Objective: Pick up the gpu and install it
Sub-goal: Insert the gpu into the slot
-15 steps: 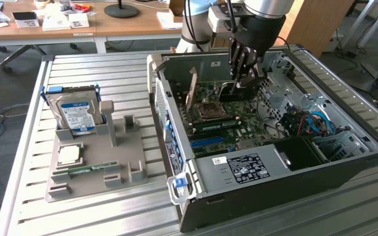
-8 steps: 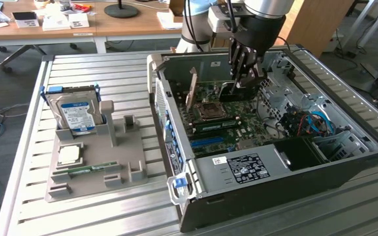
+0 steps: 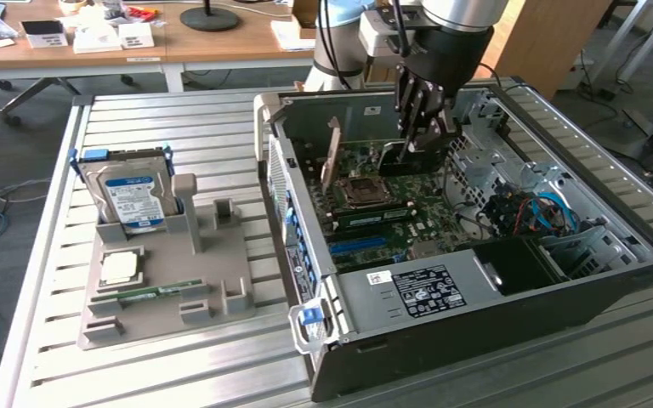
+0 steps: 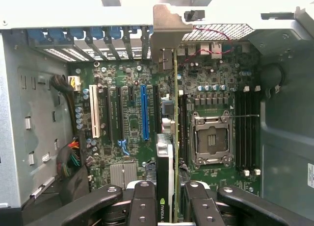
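Aluminium slats of the table point(image 3: 43, 340) run under everything and are cut off at the exterior view's edges. On them lies the open computer case point(image 3: 474, 314), side panel off, with the motherboard point(image 4: 127, 123) bare inside. To the exterior view's left of the case, a grey holder point(image 3: 207, 263) carries a hard drive point(image 3: 128, 195), well apart from me. The gpu point(image 4: 164, 157) stands on edge over the board, between the blue slot point(image 4: 143, 113) and the processor socket point(image 4: 211, 140). Its silvery bracket point(image 4: 169, 25) is up against the case's rear wall. My gripper point(image 4: 168, 187) is clamped on the card's end away from the bracket, one finger on each face. The card hides its own lower edge, so I cannot tell whether it sits in a slot. Free board lies on both sides of it.
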Controlling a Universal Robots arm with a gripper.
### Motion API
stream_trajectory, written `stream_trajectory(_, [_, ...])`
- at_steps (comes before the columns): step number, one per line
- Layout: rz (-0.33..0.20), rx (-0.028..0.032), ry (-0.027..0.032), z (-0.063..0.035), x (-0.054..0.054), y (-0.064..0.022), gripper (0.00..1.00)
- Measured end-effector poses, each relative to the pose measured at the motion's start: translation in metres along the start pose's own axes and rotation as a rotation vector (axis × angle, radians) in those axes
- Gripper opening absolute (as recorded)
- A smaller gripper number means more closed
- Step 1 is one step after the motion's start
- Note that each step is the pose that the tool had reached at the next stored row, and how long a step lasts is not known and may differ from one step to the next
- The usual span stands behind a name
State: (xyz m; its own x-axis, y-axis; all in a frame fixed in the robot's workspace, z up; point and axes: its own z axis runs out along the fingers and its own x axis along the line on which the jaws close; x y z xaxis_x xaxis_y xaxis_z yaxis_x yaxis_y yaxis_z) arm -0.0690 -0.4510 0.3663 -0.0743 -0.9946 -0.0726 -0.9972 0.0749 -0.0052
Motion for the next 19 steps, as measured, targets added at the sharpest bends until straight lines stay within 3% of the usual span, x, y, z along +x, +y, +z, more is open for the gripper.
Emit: stream_trajectory(19, [-0.034,-0.0024,-0.0001,0.0033,0.0016,-0.0002,0.27])
